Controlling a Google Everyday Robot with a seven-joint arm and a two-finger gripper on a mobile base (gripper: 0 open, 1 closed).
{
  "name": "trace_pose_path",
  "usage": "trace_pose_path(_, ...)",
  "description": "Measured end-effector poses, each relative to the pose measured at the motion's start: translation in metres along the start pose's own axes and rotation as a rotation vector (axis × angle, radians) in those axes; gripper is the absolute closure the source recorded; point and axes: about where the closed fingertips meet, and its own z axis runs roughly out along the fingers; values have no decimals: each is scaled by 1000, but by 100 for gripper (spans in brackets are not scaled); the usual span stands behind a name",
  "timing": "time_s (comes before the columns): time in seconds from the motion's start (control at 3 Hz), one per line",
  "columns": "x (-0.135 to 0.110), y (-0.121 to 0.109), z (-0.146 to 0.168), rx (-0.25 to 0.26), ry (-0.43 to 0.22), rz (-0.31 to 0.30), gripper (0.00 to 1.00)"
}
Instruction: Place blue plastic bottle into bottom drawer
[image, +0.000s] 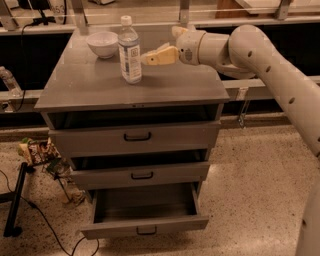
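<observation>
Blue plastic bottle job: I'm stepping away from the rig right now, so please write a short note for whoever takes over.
Tool: over the cabinet top, close beside the right side of the blue plastic bottle, pointing at it, not around it.
Blue plastic bottle: upright on the cabinet top, right of the white bowl.
Bottom drawer: pulled open, nothing visible inside.
Done: drawer is open.
Left: grasp the bottle, carry it down, set it in the bottom drawer.
</observation>
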Motion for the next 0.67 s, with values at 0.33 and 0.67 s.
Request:
trace_pose_path(0.33,7,-15,20,9,28,62,0)
trace_pose_path(0.67,9,-24,38,7,22,98,0)
